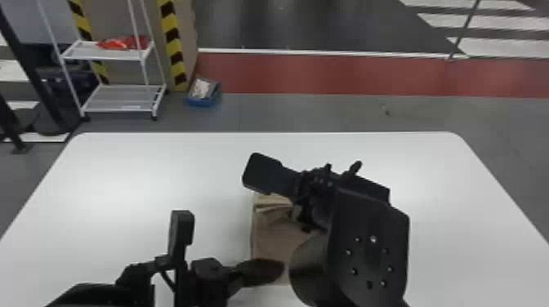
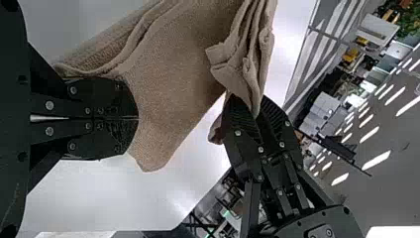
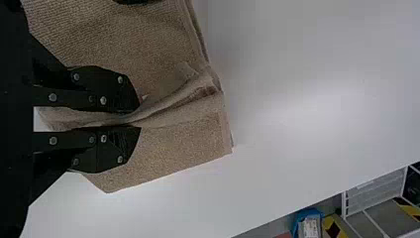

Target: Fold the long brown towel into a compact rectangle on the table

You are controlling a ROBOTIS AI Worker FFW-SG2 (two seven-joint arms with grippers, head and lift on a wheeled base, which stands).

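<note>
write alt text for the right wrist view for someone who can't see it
The right claw pinches a fold of brown towel between its two flat black fingers, with a white table behind. A blue bin sits past the table's edge.

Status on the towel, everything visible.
Brown towel, textured like terry cloth, hemmed edges. Partly folded: several stacked layers, one corner spread out. It is over the white table. Right end effector pinches a bunched ridge of it. Left end effector is shut at another part; can't tell whether cloth is between its fingers.
</note>
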